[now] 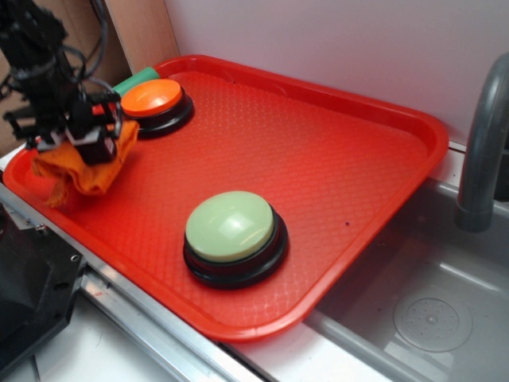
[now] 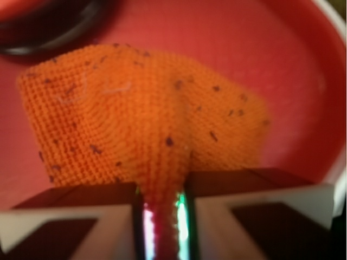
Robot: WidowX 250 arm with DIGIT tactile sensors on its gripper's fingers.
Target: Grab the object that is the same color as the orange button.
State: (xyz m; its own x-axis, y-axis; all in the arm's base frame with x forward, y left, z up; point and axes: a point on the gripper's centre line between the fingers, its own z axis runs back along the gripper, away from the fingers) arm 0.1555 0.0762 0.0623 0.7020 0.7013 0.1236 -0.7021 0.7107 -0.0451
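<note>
1. Wrist view shows the black-and-white gripper (image 2: pixel 161 203) clamped on a pinched fold of the small fuzzy orange woven cloth rag (image 2: pixel 135 119).
2. Exterior view: the rag (image 1: pixel 83 167) hangs from the gripper (image 1: pixel 89 142) at the left edge of the red plastic tray (image 1: pixel 334 159), near the round domed orange button (image 1: pixel 151 97).
3. Judged from this, the grab looks done; whether the cloth's lower edge is clear of the tray is unclear.

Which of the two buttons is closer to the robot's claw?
The orange button, at the tray's far corner right beside the gripper. The pale green button sits farther away.
</note>
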